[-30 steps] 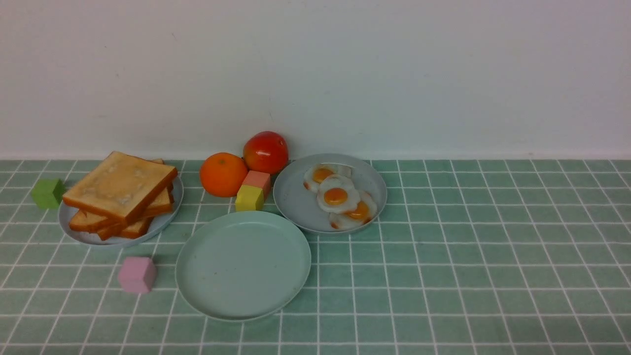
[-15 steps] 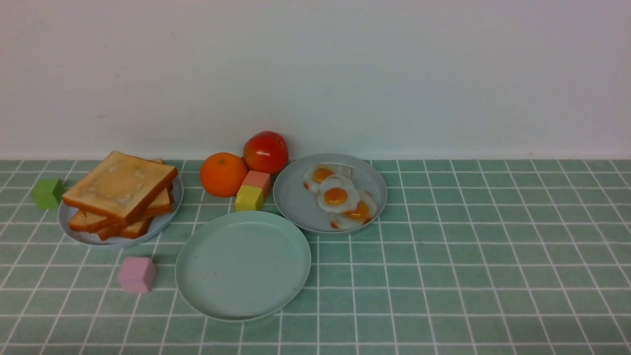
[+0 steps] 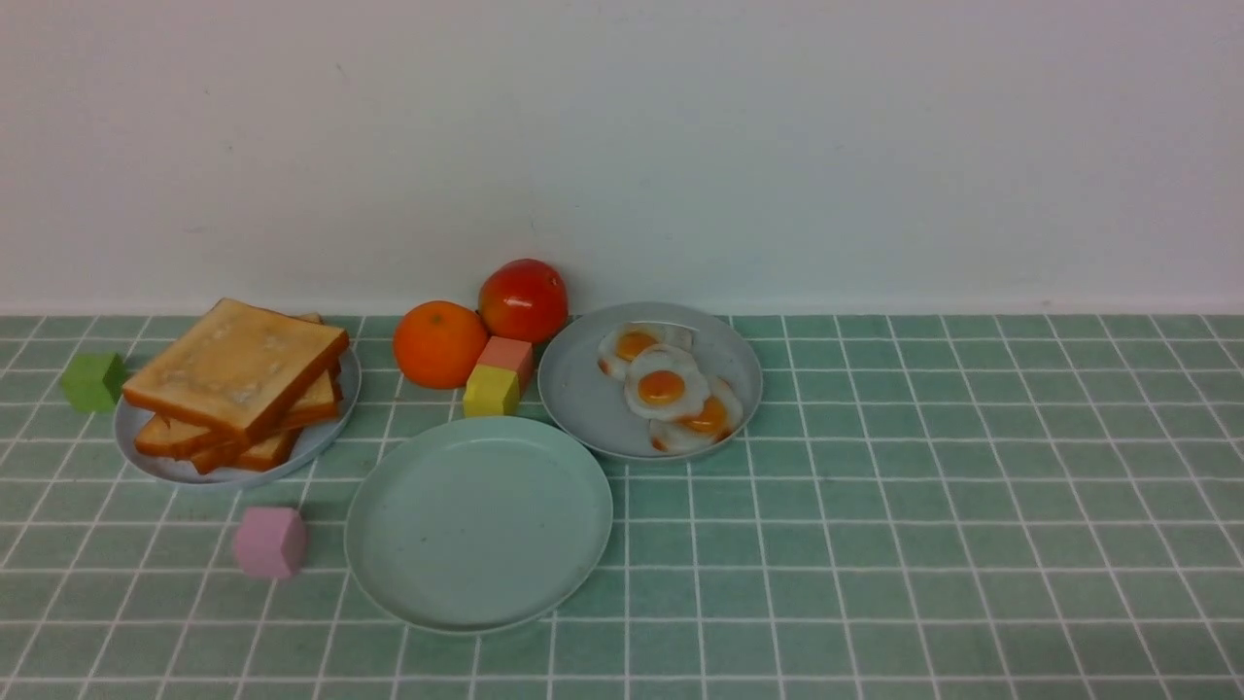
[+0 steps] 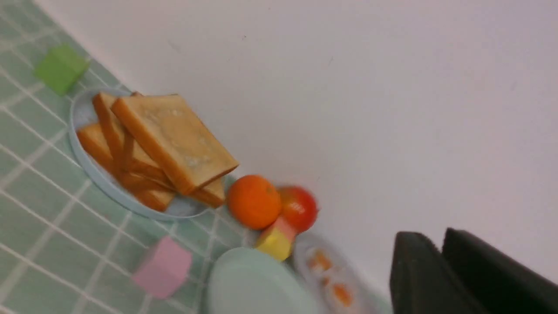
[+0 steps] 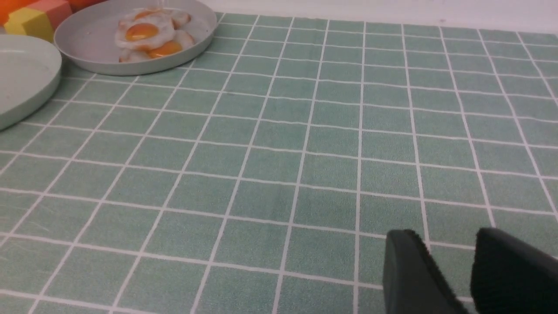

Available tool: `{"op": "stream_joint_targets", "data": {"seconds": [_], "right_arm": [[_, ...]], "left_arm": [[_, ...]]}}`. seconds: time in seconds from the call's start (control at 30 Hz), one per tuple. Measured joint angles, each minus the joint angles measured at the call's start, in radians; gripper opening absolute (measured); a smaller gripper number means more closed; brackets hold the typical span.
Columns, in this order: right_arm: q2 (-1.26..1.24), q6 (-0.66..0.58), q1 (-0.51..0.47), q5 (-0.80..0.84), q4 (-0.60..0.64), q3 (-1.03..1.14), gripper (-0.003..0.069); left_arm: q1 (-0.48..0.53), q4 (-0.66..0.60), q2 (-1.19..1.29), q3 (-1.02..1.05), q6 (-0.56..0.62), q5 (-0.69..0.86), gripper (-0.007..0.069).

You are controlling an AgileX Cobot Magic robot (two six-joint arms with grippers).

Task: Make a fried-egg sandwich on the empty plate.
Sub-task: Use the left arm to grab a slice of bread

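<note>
empty plate (image 3: pixel 476 525) sits well apart from both claws; i see my left gripper (image 4: pixel 436 240) pressed together, my right gripper (image 5: pixel 444 236) slightly spread.

Mint-green plate (image 3: pixel 478 525), golden brown-crusted toast (image 3: pixel 236 365), white orange-yolked eggs (image 3: pixel 666 386), green white-gridded table (image 3: pixel 923 506).

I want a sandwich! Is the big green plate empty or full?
Empty. The mint-green plate is bare; toast and eggs lie elsewhere.
</note>
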Motion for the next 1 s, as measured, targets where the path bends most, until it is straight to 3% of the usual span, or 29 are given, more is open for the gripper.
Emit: {"op": "stream_joint_targets", "data": {"seconds": [0.1,0.17,0.2,0.33,0.37,0.4,0.43,0.5,0.67,0.8,1.0], "right_arm": [[0.000,0.000,0.000,0.000,0.000,0.000,0.0239],[0.000,0.000,0.000,0.000,0.000,0.000,0.0239],[0.000,0.000,0.000,-0.005,0.000,0.000,0.0239],[0.000,0.038,0.000,-0.082,0.067,0.008,0.0239],[0.000,0.038,0.000,-0.082,0.075,0.008,0.0239],[0.000,0.086,0.000,-0.145,0.149,0.008,0.0239],[0.000,0.091,0.000,-0.153,0.160,0.008,0.0239],[0.000,0.163,0.000,-0.243,0.301,0.008,0.0239],[0.000,0.226,0.000,-0.316,0.481,0.005,0.0239],[0.046,0.179,0.007,-0.042,0.510,-0.174,0.0192],[0.398,-0.084,0.026,0.496,0.394,-0.641,0.0026]], "left_arm": [[-0.012,0.013,0.175,-0.117,0.155,0.134,-0.0013],[-0.035,0.018,0.235,-0.164,0.206,0.183,-0.0013],[-0.090,0.025,0.334,-0.229,0.284,0.269,-0.0013],[-0.276,0.063,0.507,-0.346,0.394,0.397,-0.0013],[-0.276,0.066,0.514,-0.351,0.398,0.400,-0.0013],[-0.341,0.092,0.577,-0.388,0.420,0.408,-0.0013],[-0.347,0.098,0.583,-0.396,0.420,0.408,-0.0013],[-0.404,0.114,0.649,-0.431,0.434,0.388,-0.0013],[-0.422,0.114,0.715,-0.449,0.433,0.347,-0.0013],[-0.386,0.152,0.839,-0.529,0.385,0.411,-0.0013],[-0.293,0.259,1.094,-0.739,0.381,0.510,-0.0013]]}}
